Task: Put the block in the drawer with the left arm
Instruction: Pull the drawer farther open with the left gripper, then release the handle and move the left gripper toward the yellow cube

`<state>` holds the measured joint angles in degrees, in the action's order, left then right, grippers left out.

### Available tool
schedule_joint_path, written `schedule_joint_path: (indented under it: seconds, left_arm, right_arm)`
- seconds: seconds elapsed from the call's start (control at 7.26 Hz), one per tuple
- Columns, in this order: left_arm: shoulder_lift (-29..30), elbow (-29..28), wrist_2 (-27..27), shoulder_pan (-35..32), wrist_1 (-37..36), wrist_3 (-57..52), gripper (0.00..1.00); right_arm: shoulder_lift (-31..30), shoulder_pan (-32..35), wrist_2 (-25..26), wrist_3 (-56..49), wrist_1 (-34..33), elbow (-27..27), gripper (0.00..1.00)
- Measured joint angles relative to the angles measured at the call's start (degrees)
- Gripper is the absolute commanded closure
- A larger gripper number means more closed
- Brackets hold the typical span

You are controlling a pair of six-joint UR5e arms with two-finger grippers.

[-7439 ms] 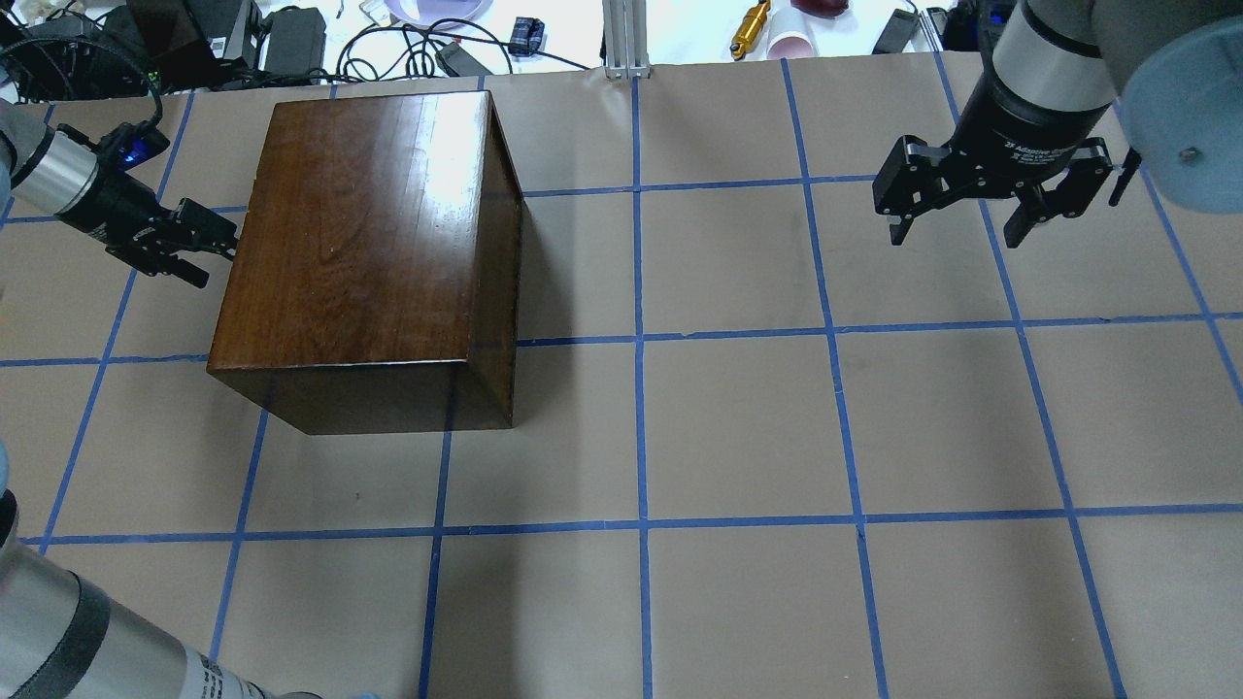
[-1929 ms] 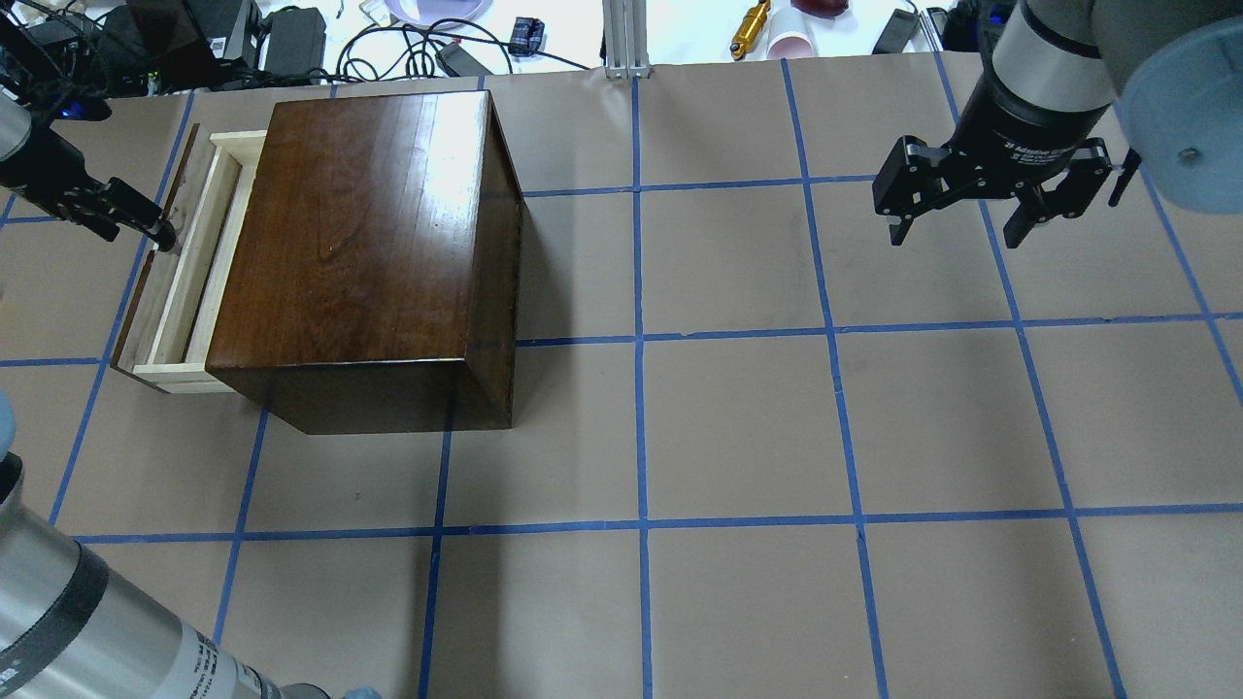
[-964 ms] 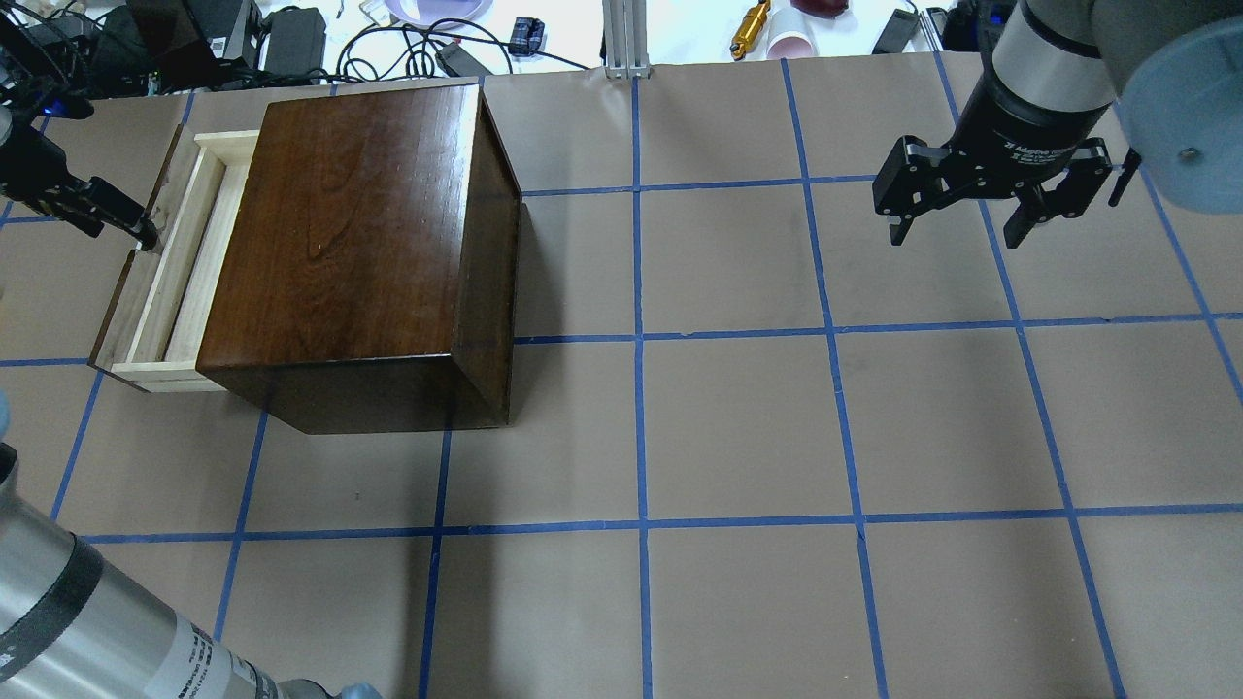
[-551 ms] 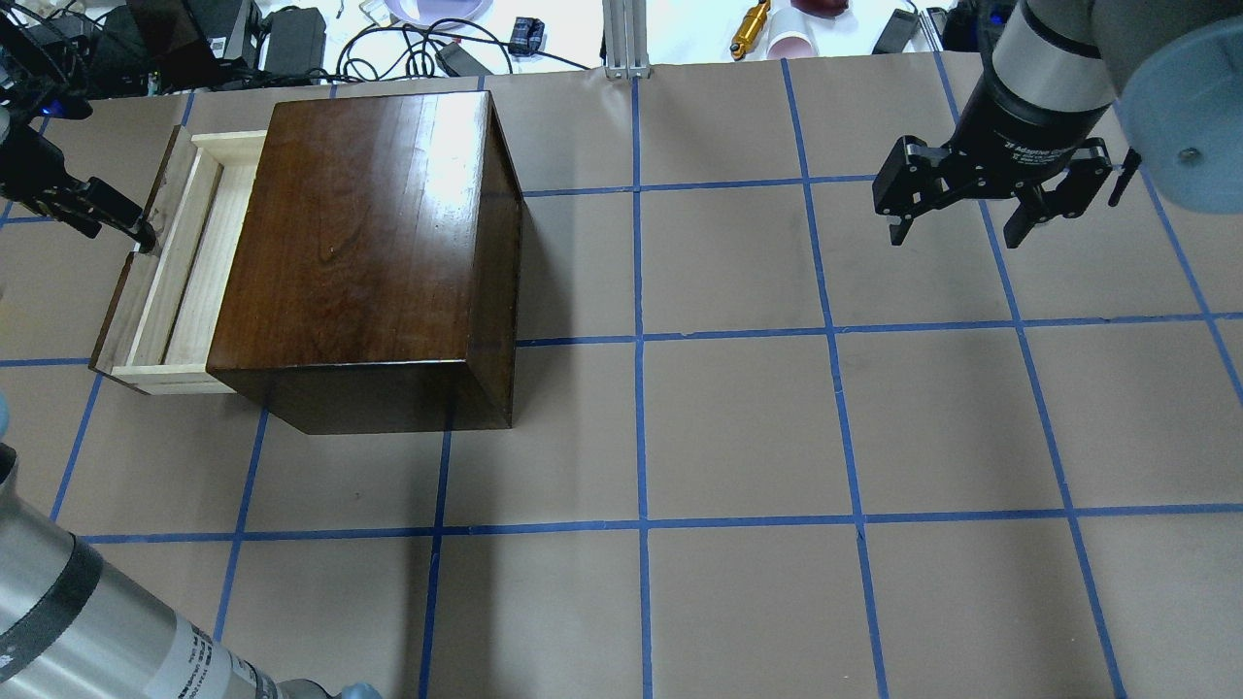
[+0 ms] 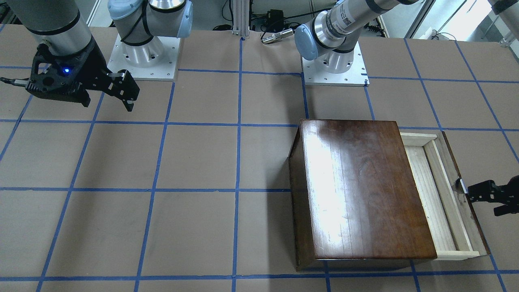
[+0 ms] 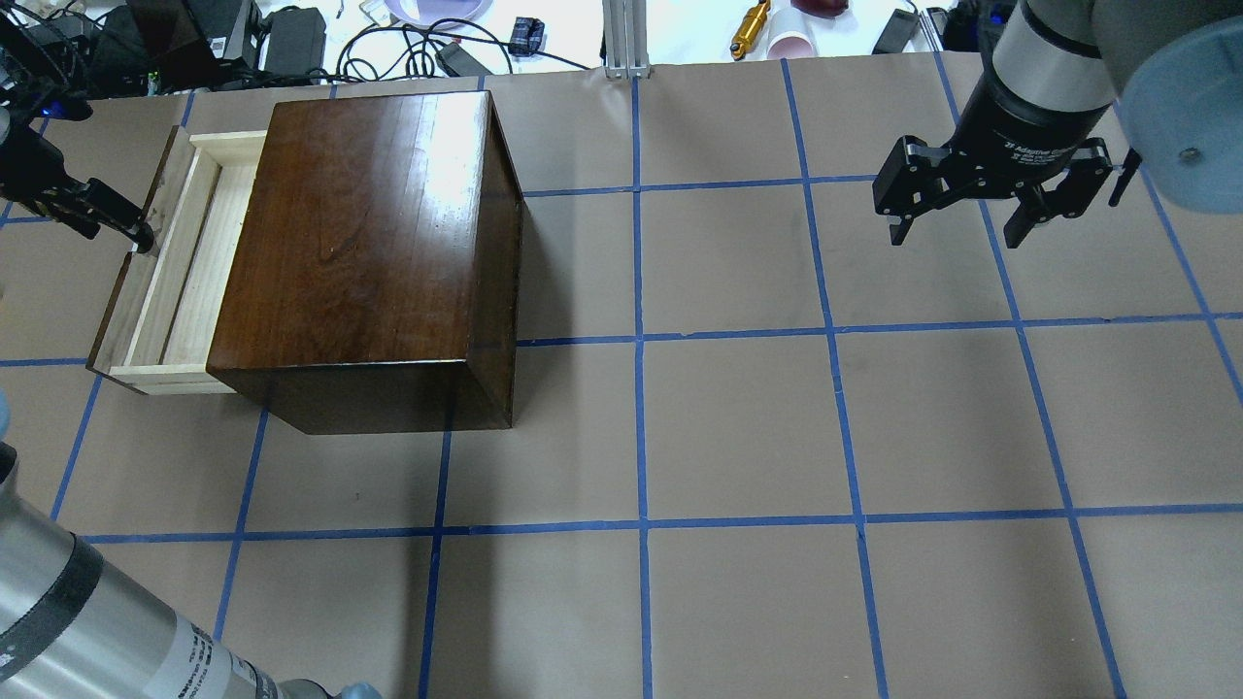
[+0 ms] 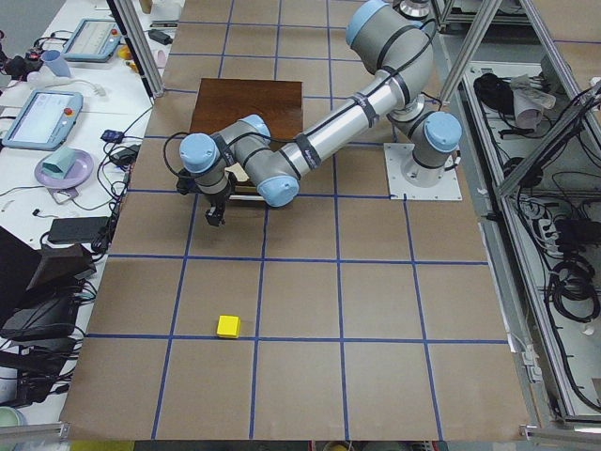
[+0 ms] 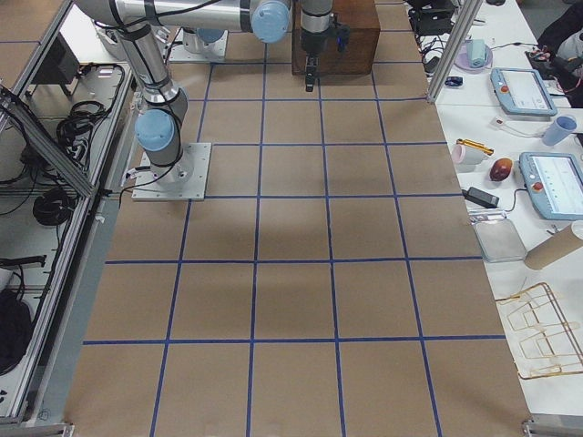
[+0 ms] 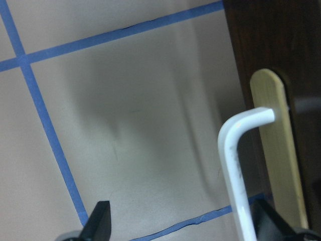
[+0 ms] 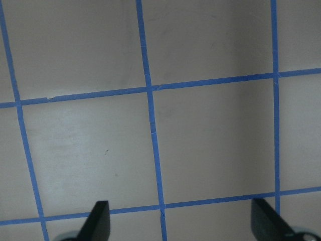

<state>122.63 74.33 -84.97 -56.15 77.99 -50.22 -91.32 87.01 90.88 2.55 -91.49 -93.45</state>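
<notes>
The drawer (image 6: 165, 267) (image 5: 444, 194) stands pulled out of the dark wooden box (image 6: 374, 252), its pale tray bare inside. My left gripper (image 6: 136, 233) (image 5: 466, 188) is open at the drawer's dark front panel. In the left wrist view the white bent handle (image 9: 235, 165) sits between the spread fingers, close to the right one. The yellow block (image 7: 228, 326) lies on the table well away from the box, in the exterior left view only. My right gripper (image 6: 959, 231) (image 5: 107, 105) hangs open over bare table.
Cables, adapters and small items (image 6: 291, 34) crowd the strip beyond the table's far edge, beside an aluminium post (image 6: 626, 39). The two arm bases (image 5: 142, 56) (image 5: 334, 67) are bolted to the table. Blue tape lines grid the brown surface.
The drawer, shut at first, has slid out leftward with my left gripper at its handle. The box shifted briefly a second ago and settled back. The right arm has stayed still.
</notes>
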Motion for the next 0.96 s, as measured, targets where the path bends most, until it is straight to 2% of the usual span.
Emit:
schedule_joint_path:
  seconds: [0.96]
  left_arm:
    - [-0.83, -0.42, -0.57, 0.66, -0.08, 0.73, 0.0]
  right_arm:
    - [0.0, -0.03, 0.0, 0.0, 0.0, 0.02, 0.0]
